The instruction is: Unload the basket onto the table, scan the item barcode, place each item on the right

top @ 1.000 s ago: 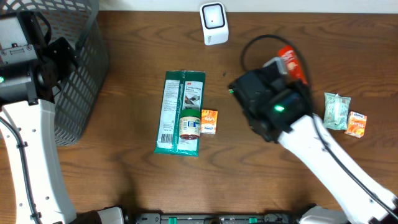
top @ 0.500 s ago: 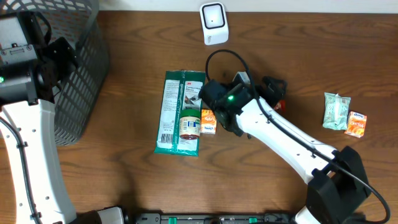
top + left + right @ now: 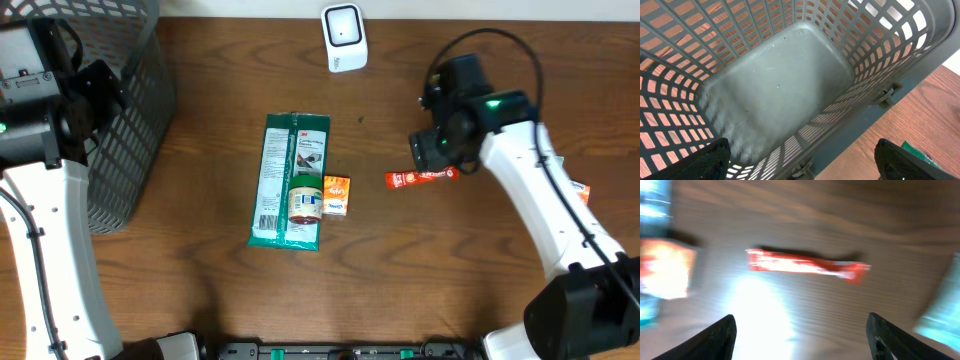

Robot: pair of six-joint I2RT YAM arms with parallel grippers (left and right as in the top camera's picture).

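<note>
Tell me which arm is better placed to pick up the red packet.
Right. The open right gripper hangs directly over the red packet; the left gripper is far away, over the basket.

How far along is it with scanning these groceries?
Nothing looks finished: the basket is empty. In hand, nothing: the right fingers stand open near the red bar, which lies unheld on the table, short of the white scanner. Left: grip it, show it to the scanner, then probably the green packet, jar and orange box.
</note>
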